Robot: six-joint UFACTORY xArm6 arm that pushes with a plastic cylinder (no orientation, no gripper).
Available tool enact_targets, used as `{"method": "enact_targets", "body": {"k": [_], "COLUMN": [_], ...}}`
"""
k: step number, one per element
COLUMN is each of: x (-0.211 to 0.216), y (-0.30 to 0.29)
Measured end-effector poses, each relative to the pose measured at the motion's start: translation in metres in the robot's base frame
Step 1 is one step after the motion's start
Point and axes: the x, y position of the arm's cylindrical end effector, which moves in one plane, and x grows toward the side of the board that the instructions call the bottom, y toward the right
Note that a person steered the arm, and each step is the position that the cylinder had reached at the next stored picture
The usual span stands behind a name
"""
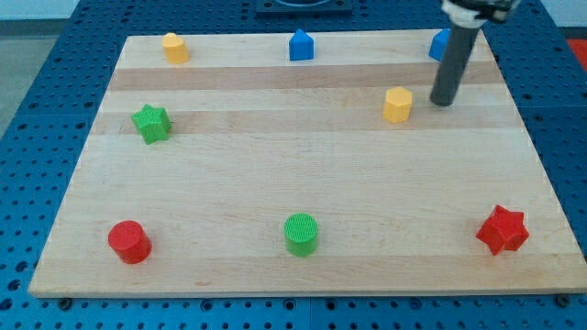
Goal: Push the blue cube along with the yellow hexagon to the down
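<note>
My tip (443, 102), a bare rod with no jaws, sits on the surface (303, 174) between the blue cube (439, 44) above and the yellow hexagon (397, 104) just left; both look light, rigid, likely to slide.

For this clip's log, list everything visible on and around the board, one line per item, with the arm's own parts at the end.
yellow hexagon: 1, yellow, upper right, just left of my tip
blue cube: 1, blue, top right, partly hidden behind the rod
blue block: 1, blue, pointed top, top centre
yellow block: 1, yellow, shape unclear, top left
green star: 1, green, left side
red cylinder: 1, red, bottom left
green cylinder: 1, green, bottom centre
red star: 1, red, bottom right
wooden board: 1, light wood, fills the view
pegboard base: 1, blue, surrounds the board
my tip: 1, dark rod end, right of the yellow hexagon, apart from it, below the blue cube
</note>
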Motion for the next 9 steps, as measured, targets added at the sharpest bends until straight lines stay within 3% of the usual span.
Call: {"method": "enact_targets", "body": {"k": [2, 4, 6, 9], "x": [-0.070, -0.128, -0.125, -0.053], "y": [0.054, 0.054, 0.017, 0.005]}}
